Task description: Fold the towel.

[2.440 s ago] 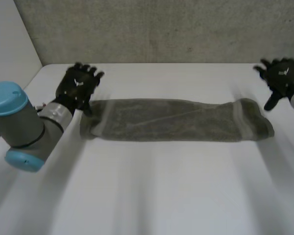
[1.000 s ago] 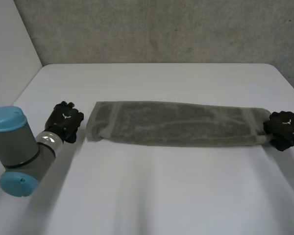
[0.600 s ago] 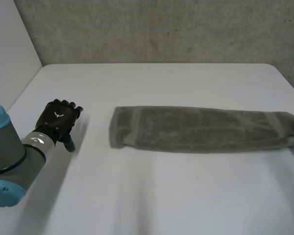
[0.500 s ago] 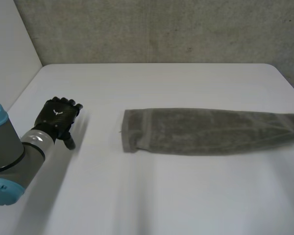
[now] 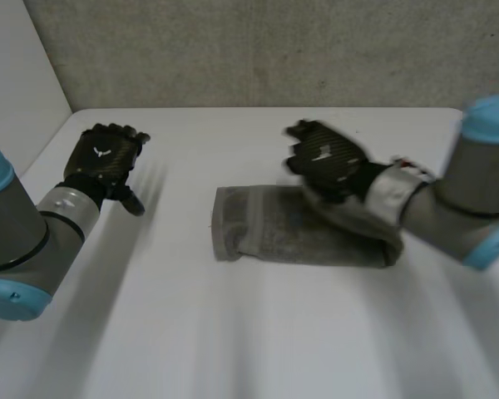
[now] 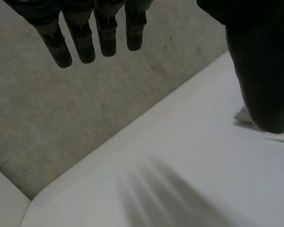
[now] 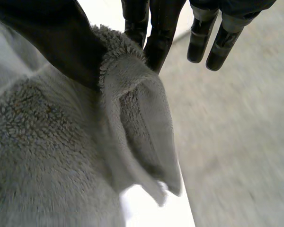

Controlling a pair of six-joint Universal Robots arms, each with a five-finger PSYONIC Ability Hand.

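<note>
The grey towel point(image 5: 262, 234) lies on the white table point(image 5: 233, 341), with its right part doubled back over itself. My right hand point(image 5: 326, 162) hovers above the towel's middle and holds the towel's lifted right end. Its own wrist view shows the thumb point(image 7: 54, 40) and fingers point(image 7: 157, 33) pinching a folded edge of the towel point(image 7: 132, 113). My left hand point(image 5: 108, 158) is raised over the table's far left, away from the towel. In its wrist view the fingers point(image 6: 83, 35) are straight, the thumb point(image 6: 260, 75) is spread wide, and nothing is held.
A grey wall point(image 5: 258, 50) runs along the table's far edge. A white side wall point(image 5: 17, 75) stands at the left. Bare table point(image 6: 189, 170) lies under the left hand and in front of the towel.
The right hand dragged the towel rightward, then swung left with its right end, folding it over. The left hand, still open, moved a little way without rising.
</note>
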